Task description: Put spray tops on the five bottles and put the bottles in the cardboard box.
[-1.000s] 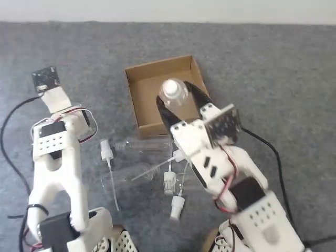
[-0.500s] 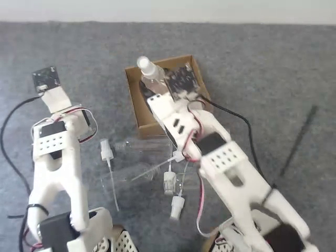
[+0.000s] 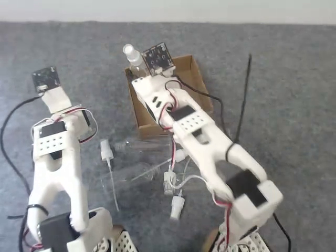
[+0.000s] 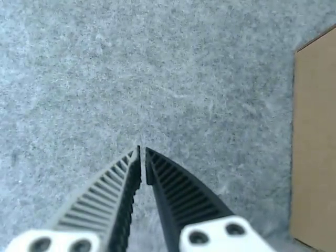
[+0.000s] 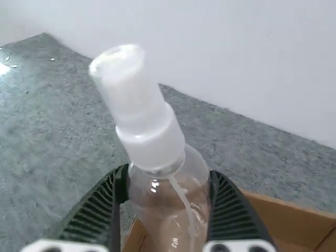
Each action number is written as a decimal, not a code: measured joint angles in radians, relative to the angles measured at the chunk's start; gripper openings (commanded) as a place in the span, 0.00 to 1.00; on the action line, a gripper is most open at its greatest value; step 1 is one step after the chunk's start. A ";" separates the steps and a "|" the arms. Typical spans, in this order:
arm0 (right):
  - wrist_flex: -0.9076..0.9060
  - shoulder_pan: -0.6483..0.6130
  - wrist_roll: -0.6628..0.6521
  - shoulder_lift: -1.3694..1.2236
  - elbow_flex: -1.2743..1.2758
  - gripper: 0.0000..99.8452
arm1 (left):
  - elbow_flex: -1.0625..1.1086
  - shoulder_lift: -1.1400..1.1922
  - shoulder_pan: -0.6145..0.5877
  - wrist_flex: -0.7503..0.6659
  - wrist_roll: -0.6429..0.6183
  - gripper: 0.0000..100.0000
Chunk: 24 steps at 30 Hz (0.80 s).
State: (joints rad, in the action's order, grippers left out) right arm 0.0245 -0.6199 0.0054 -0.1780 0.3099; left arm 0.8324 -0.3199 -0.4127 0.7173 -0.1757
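My right gripper (image 5: 167, 185) is shut on a clear bottle (image 5: 151, 134) that carries a white spray top and stands tilted between the jaws. From above, this bottle (image 3: 133, 55) is held over the far left corner of the cardboard box (image 3: 193, 74), with the right gripper (image 3: 140, 73) stretched across the box. Three more clear bottles (image 3: 140, 145) (image 3: 128, 174) lie on the carpet in front of the box. Loose spray tops (image 3: 106, 151) (image 3: 169, 182) (image 3: 177, 207) lie around them. My left gripper (image 4: 143, 153) is shut and empty over bare carpet, left of the box (image 4: 315, 147).
Grey carpet covers the whole table. A black cable (image 3: 242, 100) from the right arm arcs over the carpet to the right of the box. The left arm's body (image 3: 55, 152) stands at the left, with open carpet beyond it.
The right arm has stretched forward and swung left, carrying the bottle from above the box's middle to its far left corner. The left arm has not moved.
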 measured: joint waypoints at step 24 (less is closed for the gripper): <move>0.068 0.002 0.095 -0.497 -0.417 0.05 | 0.006 0.000 0.000 0.000 0.000 0.01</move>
State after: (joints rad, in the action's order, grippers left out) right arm 0.0921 -0.6183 0.1005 -0.6751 -0.1074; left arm 0.8385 -0.3199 -0.4127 0.7173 -0.1757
